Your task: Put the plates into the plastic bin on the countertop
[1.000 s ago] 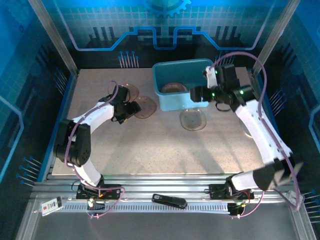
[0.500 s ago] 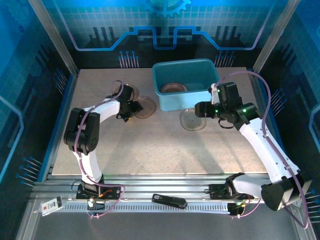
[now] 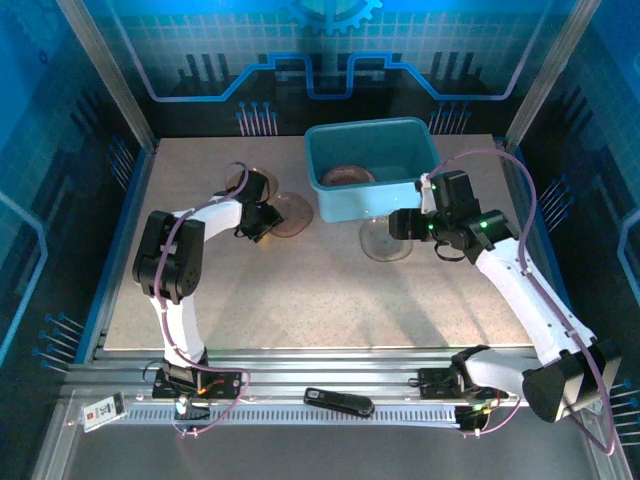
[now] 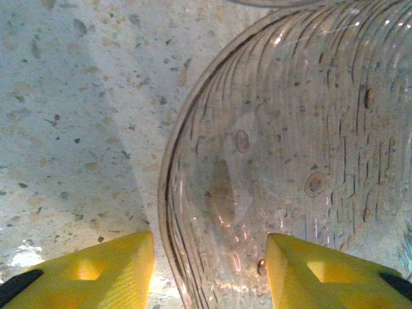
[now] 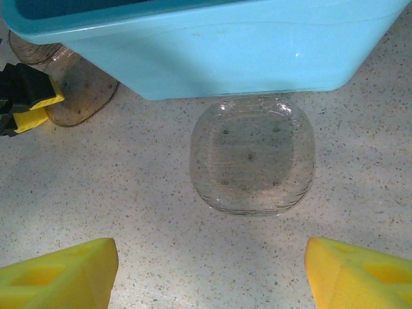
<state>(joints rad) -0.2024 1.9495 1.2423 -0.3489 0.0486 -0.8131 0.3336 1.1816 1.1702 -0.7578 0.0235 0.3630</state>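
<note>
A smoky-brown plate (image 3: 293,213) lies on the countertop (image 3: 300,290) left of the teal plastic bin (image 3: 412,183). My left gripper (image 3: 260,222) is at its left edge. In the left wrist view that gripper (image 4: 209,257) is open and straddles the plate's (image 4: 290,148) rim, one finger (image 4: 109,267) outside it and the other over it. A second plate (image 3: 386,238) lies in front of the bin. My right gripper (image 3: 400,222) hangs open just short of this plate (image 5: 252,154). Another plate (image 3: 347,176) rests inside the bin.
A further smoky plate (image 3: 263,184) lies behind the left arm, near the bin's left wall. The bin wall (image 5: 212,51) stands directly beyond the front plate. A black handset (image 3: 338,402) lies on the front rail. Open countertop stretches in front of both grippers.
The left gripper has slid up to the plate's rim and its jaws have narrowed. The right arm has come down from the bin's right side to the plate in front of it.
</note>
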